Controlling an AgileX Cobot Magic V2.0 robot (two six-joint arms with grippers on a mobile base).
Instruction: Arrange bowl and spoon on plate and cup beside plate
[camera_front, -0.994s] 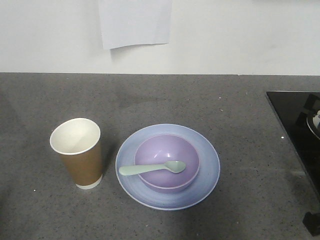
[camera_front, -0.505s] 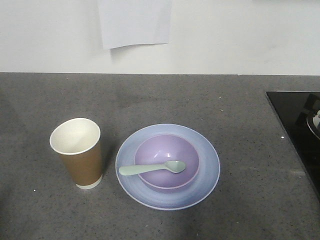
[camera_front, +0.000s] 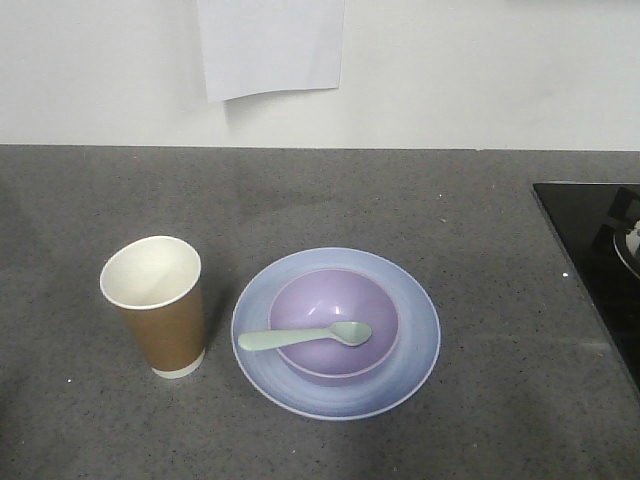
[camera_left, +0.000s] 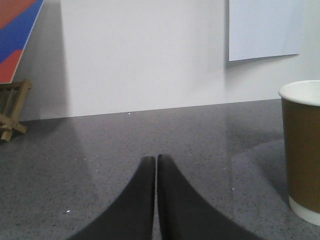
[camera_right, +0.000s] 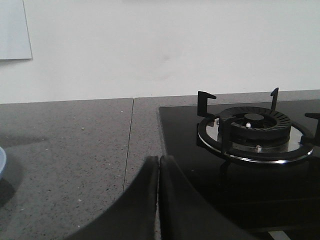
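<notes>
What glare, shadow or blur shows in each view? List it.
Front view: soft light; the cup throws a faint shadow toward the plate. Left wrist view: close fingers look soft-edged. Right wrist view: pale sheen across the black hob.

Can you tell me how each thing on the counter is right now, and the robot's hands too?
cup: upright, empty, beside the plate.
plate: flat, holding the bowl.
bowl: upright on the plate.
spoon: lying across the bowl.
left end effector: shut, empty.
right end effector: shut, empty.
</notes>
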